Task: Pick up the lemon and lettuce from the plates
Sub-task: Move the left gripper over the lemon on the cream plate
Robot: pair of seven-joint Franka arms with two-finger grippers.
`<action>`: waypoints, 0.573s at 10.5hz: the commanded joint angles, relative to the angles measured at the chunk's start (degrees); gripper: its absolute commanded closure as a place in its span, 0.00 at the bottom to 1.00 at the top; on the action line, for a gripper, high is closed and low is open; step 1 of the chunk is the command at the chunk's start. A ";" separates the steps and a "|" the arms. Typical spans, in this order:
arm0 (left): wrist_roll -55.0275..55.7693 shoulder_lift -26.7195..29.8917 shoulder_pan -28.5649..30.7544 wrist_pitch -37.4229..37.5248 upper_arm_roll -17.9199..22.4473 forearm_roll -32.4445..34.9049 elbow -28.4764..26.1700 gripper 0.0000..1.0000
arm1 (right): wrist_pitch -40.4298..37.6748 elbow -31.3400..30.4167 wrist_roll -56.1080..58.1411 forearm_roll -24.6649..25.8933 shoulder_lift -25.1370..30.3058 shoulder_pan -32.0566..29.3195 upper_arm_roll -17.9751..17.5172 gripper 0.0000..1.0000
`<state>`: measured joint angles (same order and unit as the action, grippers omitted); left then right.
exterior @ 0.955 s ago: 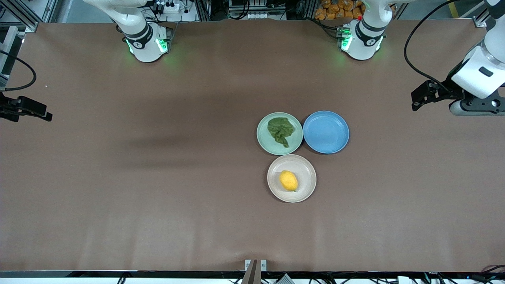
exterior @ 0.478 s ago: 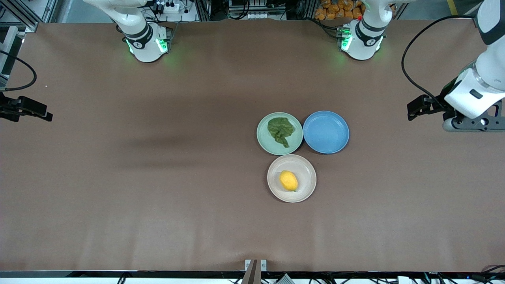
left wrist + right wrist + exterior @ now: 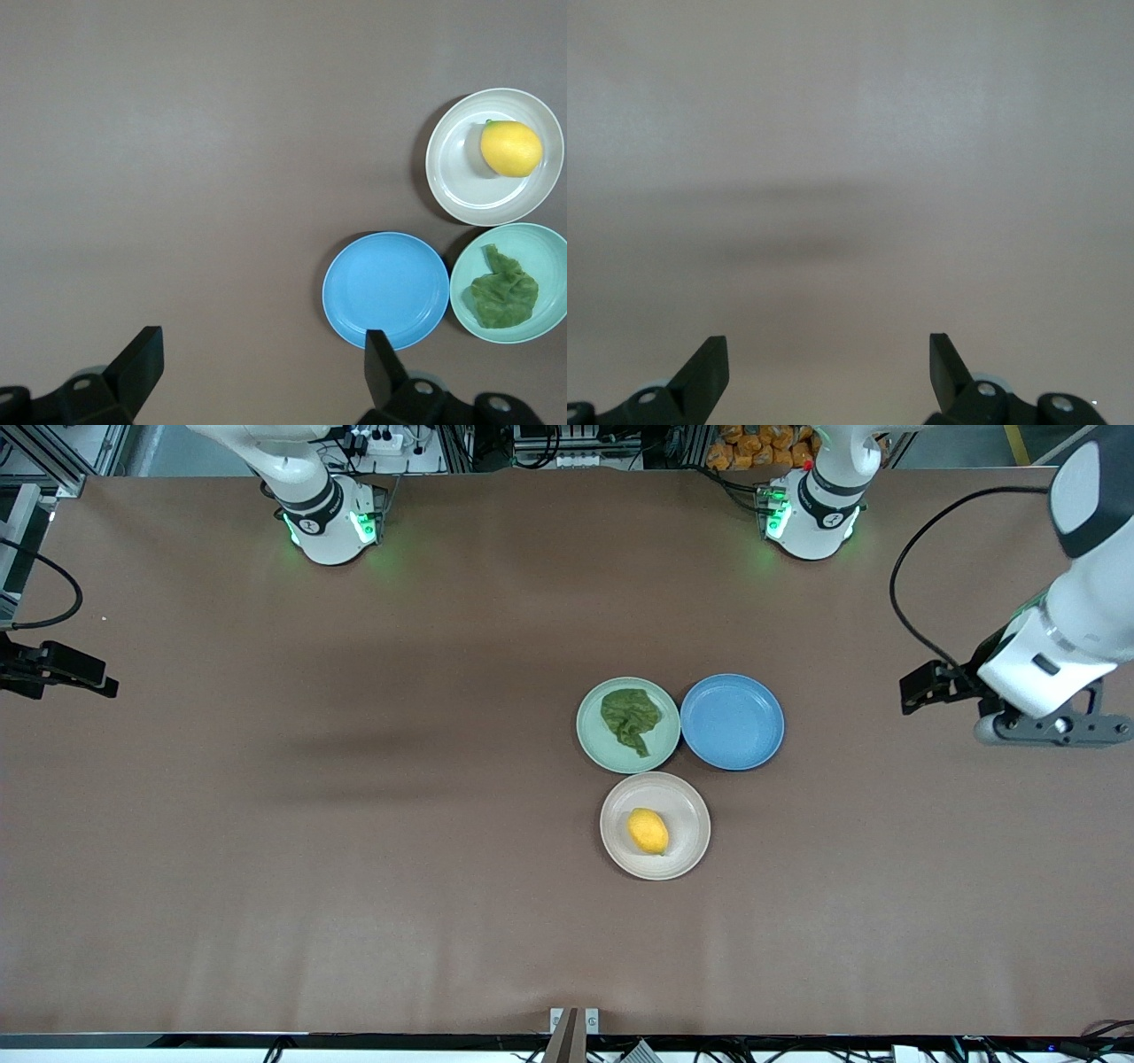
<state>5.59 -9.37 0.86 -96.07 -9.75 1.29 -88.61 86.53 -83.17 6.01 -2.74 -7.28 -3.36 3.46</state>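
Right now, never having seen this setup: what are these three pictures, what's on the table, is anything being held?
Two Franka robot arms stand at a brown table. The front view looks down from a high camera facing them; the other two come from cameras on each arm's wrist.

Three plates sit together: a mint green plate holding the lettuce, a cream plate holding the lemon nearer the front camera, and a blue plate with nothing on it, beside the mint one.

Nothing is held. The left gripper is open, up over the table toward the left arm's end, its camera seeing all three plates. The right gripper is open over bare table at the right arm's end.
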 commanded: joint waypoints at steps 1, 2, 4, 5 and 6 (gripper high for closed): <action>-0.23 -4.51 -0.33 -3.23 -0.10 -2.25 1.42 0.00 | 0.57 -1.74 -0.03 -0.33 1.75 -0.25 -0.39 0.00; -0.06 -5.91 -0.94 -4.12 -0.10 -4.08 1.42 0.00 | 0.48 -1.74 -0.03 -0.33 1.75 -0.33 -0.39 0.00; 5.53 -8.99 -3.92 -8.59 -0.10 -4.63 1.51 0.00 | 0.65 -1.74 -0.03 -0.33 1.75 -0.25 -0.39 0.00; 8.79 -10.22 -5.59 -10.52 -0.01 -4.37 1.51 0.00 | 0.65 -1.74 -0.03 -0.33 1.75 -0.33 -0.39 0.00; 10.74 -11.45 -6.74 -12.20 -0.01 -4.19 1.51 0.00 | 0.65 -1.74 -0.03 -0.33 1.75 -0.25 -0.39 0.00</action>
<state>13.14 -18.89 -4.07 -106.73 -10.17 -2.22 -88.52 86.61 -83.24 6.01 -2.74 -7.19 -3.35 3.44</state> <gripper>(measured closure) 0.000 0.000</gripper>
